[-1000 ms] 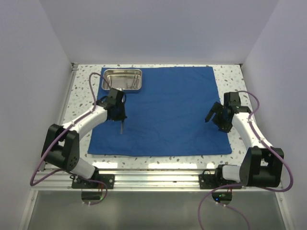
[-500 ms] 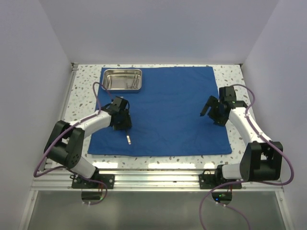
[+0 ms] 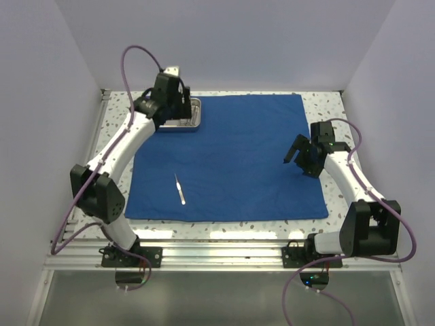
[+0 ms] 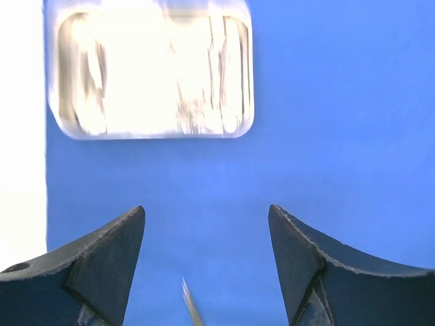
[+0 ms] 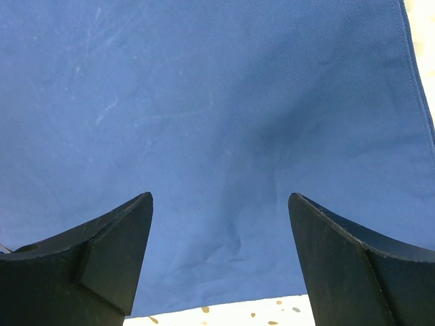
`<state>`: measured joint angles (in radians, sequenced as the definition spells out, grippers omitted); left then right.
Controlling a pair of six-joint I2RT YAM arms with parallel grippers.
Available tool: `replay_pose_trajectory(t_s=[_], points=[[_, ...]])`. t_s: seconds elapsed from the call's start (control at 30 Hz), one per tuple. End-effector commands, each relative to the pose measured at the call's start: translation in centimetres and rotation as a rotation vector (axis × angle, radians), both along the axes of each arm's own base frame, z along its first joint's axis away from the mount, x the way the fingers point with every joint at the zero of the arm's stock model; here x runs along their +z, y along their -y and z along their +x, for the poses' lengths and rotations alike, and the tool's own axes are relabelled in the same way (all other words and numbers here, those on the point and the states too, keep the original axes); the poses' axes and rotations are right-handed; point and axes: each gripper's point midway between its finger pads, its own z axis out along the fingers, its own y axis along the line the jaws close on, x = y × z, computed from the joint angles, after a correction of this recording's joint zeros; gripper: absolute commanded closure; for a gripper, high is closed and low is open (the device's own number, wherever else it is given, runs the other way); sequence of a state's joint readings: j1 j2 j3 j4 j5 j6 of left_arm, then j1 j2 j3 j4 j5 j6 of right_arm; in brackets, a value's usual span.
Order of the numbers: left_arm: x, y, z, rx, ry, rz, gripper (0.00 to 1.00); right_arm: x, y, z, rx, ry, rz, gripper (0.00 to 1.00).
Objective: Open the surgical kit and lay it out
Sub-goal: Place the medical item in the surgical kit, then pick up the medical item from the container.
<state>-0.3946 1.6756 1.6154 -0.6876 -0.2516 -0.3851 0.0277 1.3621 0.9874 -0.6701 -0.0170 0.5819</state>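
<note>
The surgical kit's royal-blue cloth (image 3: 238,156) lies spread flat on the table. Its shiny steel tray (image 3: 192,121) sits on the far left corner of the cloth, partly hidden by my left gripper (image 3: 175,107), which hangs above it, open and empty. In the left wrist view the tray (image 4: 149,75) is blurred and bright ahead of the left gripper (image 4: 207,210). Thin steel tweezers (image 3: 180,189) lie loose on the near left of the cloth; their tip (image 4: 192,309) shows low in that view. My right gripper (image 3: 298,159) hovers open over the cloth's right side (image 5: 204,102), holding nothing (image 5: 221,197).
The speckled white tabletop (image 3: 326,109) shows in narrow strips round the cloth. White walls close in on the left, right and back. An aluminium rail (image 3: 217,241) with both arm bases runs along the near edge.
My left gripper opened and left the tweezers on the cloth's near left, then rose and swung back over the tray. The right gripper shifted slightly toward the cloth's middle.
</note>
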Motion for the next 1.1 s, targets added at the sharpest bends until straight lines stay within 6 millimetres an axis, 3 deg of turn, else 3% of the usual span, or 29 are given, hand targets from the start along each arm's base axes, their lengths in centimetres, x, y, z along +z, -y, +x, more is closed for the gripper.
replay_pose_trajectory(t_s=[0.0,0.03,0.07,0.1,0.17,0.2,0.23,0.3,0.37,0.4,0.43,0.6,1.07], points=[[-2.3,-5.5,4.9,0.034,-0.077,0.13,0.23,1.3,0.2,0.3,0.004,0.045,-0.014,0.15],[-1.0,-6.2,6.6,0.037,-0.044,0.106,0.23,1.3,0.2,0.2,0.004,0.044,-0.014,0.15],[-1.5,-6.8,7.7,0.035,-0.049,0.091,0.24,1.2,0.2,0.1,0.008,0.042,-0.017,0.15],[-3.4,-8.8,9.1,0.06,-0.08,0.11,0.24,1.1,0.2,-0.1,0.009,0.039,-0.018,0.15],[-3.4,-10.1,11.3,0.076,-0.049,0.115,0.24,1.0,0.2,-0.6,0.018,0.024,-0.021,0.15],[-5.4,-11.3,12.2,0.095,-0.081,0.119,0.24,1.1,0.3,-0.6,0.019,0.024,-0.025,0.15],[-4.9,-11.7,13.4,0.104,-0.052,0.111,0.25,1.2,0.4,-0.7,0.024,0.023,-0.03,0.15],[-7.1,-12.2,14.7,0.093,-0.068,0.101,0.26,1.2,0.4,-0.9,0.037,0.017,-0.035,0.15],[-7.3,-12.2,16.1,0.083,-0.037,0.099,0.26,1.0,0.4,-1.2,0.046,0.008,-0.041,0.15],[-8.6,-12.1,16.5,0.08,-0.054,0.103,0.26,0.8,0.5,-1.4,0.048,0.0,-0.041,0.15],[-8.2,-12.1,17.0,0.08,-0.042,0.102,0.26,0.6,0.5,-1.6,0.048,-0.007,-0.041,0.15],[-10.9,-12.1,17.2,0.08,-0.07,0.097,0.27,-0.4,0.9,-2.2,0.036,-0.035,-0.065,0.15],[-15.7,-12.7,18.1,0.093,-0.116,0.079,0.33,-1.4,1.3,-2.1,0.025,-0.069,-0.081,0.15]])
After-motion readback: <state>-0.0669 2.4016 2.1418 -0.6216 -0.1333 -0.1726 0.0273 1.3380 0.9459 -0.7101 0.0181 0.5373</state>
